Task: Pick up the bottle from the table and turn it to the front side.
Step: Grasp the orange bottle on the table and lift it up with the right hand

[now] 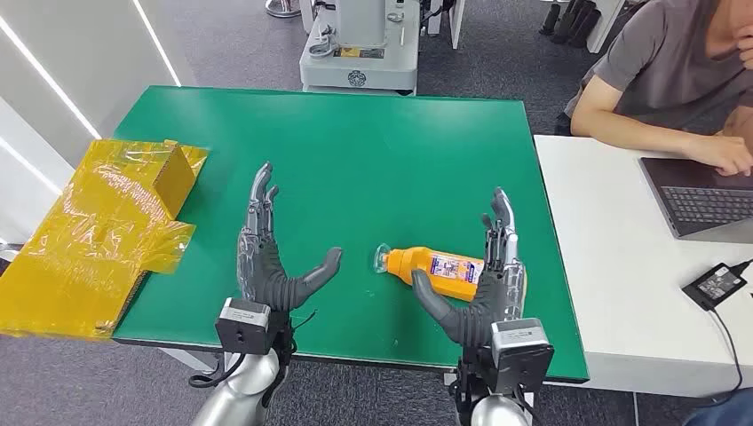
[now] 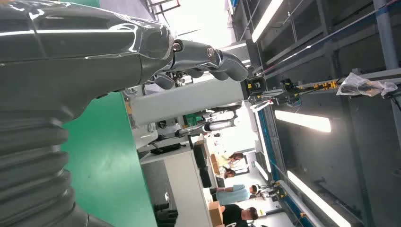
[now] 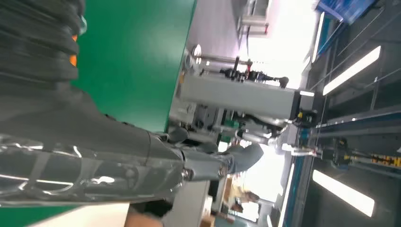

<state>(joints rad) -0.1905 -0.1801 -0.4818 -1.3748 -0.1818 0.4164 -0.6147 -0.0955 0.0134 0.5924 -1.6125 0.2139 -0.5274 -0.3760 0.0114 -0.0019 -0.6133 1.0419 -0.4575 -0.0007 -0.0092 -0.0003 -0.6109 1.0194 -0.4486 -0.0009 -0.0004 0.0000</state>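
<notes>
An orange bottle [image 1: 433, 267] with a clear cap and a printed label lies on its side on the green table [image 1: 355, 151], cap pointing left. My right hand [image 1: 487, 280] is raised with its fingers spread, right over the bottle's base end, its thumb in front of the bottle. It does not grip the bottle. My left hand [image 1: 271, 262] stands open over the table, well left of the bottle, with nothing in it. In the wrist views my left hand [image 2: 94, 61] and my right hand [image 3: 94, 156] show extended fingers.
A yellow plastic-wrapped carton [image 1: 98, 235] lies at the table's left edge. A white table [image 1: 613, 266] on the right carries a laptop [image 1: 701, 195] and a black power adapter [image 1: 717, 284], with a person [image 1: 675, 71] seated at it. A grey machine [image 1: 360, 44] stands beyond the far edge.
</notes>
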